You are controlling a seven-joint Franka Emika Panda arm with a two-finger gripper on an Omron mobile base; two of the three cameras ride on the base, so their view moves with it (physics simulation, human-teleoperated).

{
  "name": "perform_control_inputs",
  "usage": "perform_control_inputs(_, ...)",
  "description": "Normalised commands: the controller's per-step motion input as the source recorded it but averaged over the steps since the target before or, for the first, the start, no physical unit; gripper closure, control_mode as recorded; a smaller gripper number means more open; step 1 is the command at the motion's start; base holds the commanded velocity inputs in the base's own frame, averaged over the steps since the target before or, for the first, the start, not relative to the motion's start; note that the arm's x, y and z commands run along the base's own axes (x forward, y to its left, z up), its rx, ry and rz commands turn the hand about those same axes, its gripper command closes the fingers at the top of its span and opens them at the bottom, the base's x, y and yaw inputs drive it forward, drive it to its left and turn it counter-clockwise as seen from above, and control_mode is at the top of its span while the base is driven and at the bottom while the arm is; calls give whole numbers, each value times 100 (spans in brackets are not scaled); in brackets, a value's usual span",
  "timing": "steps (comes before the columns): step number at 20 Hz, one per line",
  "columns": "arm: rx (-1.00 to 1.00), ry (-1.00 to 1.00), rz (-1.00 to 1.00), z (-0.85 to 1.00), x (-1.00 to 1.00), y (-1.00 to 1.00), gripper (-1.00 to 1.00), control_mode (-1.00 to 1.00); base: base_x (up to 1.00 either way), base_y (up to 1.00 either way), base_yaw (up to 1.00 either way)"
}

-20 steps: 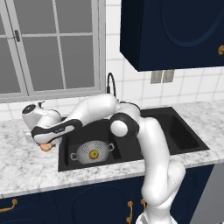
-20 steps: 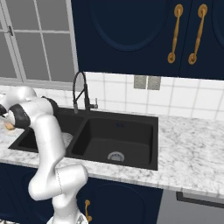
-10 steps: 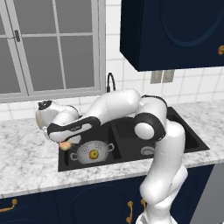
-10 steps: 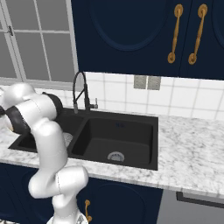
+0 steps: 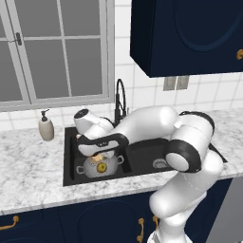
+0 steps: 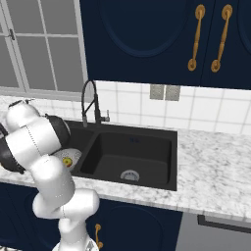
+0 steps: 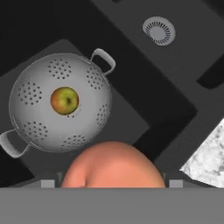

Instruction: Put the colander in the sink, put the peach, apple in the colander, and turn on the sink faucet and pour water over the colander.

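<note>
The silver colander [image 5: 89, 168] [image 7: 89, 85] sits in the left basin of the black sink [image 5: 142, 151] [image 6: 128, 147]. In it lies the yellow-green apple [image 5: 101, 167] [image 7: 64, 100] [image 6: 67, 161]. My gripper [image 5: 98, 153] hangs just above the colander's near rim, shut on the orange-pink peach [image 5: 98, 156] [image 7: 113, 165]. In the hand view the peach bulges at the bottom and hides most of the fingers. The black gooseneck sink faucet [image 5: 119, 97] [image 6: 88, 99] stands behind the basins, and no water is running from it.
A beige soap dispenser [image 5: 46, 127] stands on the marbled counter [image 5: 28, 166] left of the sink. The right basin holds only its round drain [image 6: 129, 175] [image 7: 159, 29]. Dark cabinets hang above, and a window sits behind the counter at left.
My arm has swung right from over the left counter to above the sink's left basin, carrying the peach with it. The colander and apple have stayed put.
</note>
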Motion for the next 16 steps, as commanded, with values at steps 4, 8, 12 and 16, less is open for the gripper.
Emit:
perform_control_inputs(4, 0, 3, -16, -16, 35, -38, 100, -100, 0, 0, 0)
perform_control_inputs(8, -1, 0, -12, -63, 31, -2, 100, -100, 0, 0, 0)
perform_control_inputs(12, 0, 0, -4, -59, 41, 0, 100, -100, 0, 0, 0)
perform_control_inputs(16, 0, 2, 0, -44, 67, 2, 100, -100, 0, 0, 0)
